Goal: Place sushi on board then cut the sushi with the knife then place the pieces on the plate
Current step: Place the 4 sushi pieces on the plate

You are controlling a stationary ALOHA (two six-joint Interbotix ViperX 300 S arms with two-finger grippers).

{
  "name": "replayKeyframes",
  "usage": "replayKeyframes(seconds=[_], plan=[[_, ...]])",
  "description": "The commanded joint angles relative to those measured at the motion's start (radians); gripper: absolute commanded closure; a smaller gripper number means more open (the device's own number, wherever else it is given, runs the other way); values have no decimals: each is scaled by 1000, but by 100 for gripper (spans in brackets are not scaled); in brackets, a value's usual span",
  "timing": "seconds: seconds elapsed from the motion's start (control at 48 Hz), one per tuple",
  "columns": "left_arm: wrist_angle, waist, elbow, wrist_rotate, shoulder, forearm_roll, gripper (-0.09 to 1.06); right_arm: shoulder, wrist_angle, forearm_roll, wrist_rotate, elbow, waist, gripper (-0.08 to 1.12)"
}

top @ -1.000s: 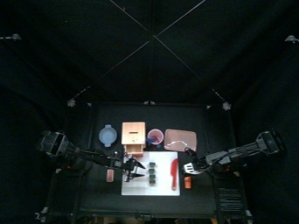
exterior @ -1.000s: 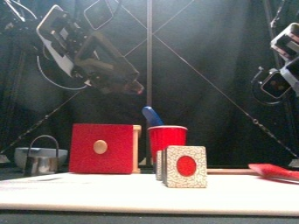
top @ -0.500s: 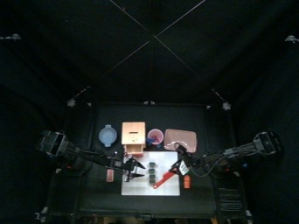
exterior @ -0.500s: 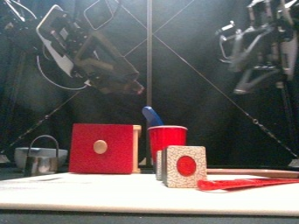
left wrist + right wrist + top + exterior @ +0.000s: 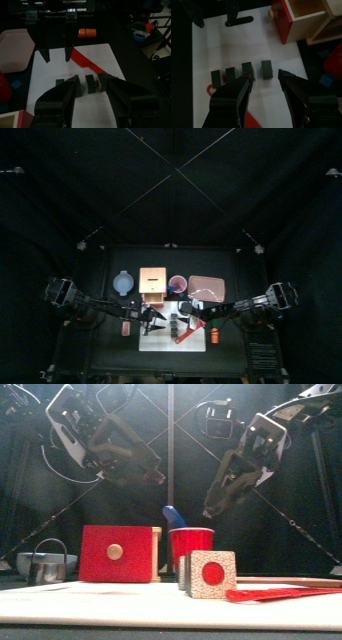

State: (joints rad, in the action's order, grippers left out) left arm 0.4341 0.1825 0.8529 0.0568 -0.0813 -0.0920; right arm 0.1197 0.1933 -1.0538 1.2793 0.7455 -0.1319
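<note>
The dark green sushi (image 5: 174, 328) lies on the white board (image 5: 181, 341) as several separate blocks (image 5: 231, 74); the front view shows one piece end-on (image 5: 210, 574). A red knife (image 5: 201, 333) lies flat on the board to its right (image 5: 274, 594), held by nothing. My left gripper (image 5: 151, 316) hangs open above the blocks' left side (image 5: 88, 82). My right gripper (image 5: 187, 318) is open too and hovers high over the blocks (image 5: 264, 75), well clear of the board in the front view (image 5: 210, 509). The pink plate (image 5: 205, 286) stands behind the board at the right.
Behind the board stand a blue-grey bowl (image 5: 123, 283) with a metal cutter (image 5: 50, 562), a wooden box with a red drawer front (image 5: 118, 554), and a red cup (image 5: 191, 544) holding a blue knife.
The red knife has turned to a slant and lies loose on the board. My right gripper has swung left and stands above the sushi. The left gripper has barely moved.
</note>
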Motion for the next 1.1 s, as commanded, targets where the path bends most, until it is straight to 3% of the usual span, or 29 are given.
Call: replayKeyframes(seconds=[0.021,0.375,0.5,0.625,0.812,1.104], plan=[[6,-6,-8,2,-17,-5,17,-18,2,-14,-2,-20,15,23],[9,-14,18,0,-34,-23,17,-110,-58,-20,-2,-35,44,23],[14,-25,43,0,-71,-60,17,-133,-75,-23,-2,-46,60,23],[46,-29,75,2,-106,-86,17,-152,-95,-26,-3,-57,74,23],[132,-29,124,2,-150,-91,17,-190,-144,-23,-2,-72,87,23],[149,-29,141,2,-156,-104,17,-229,-153,-18,-2,-83,87,24]])
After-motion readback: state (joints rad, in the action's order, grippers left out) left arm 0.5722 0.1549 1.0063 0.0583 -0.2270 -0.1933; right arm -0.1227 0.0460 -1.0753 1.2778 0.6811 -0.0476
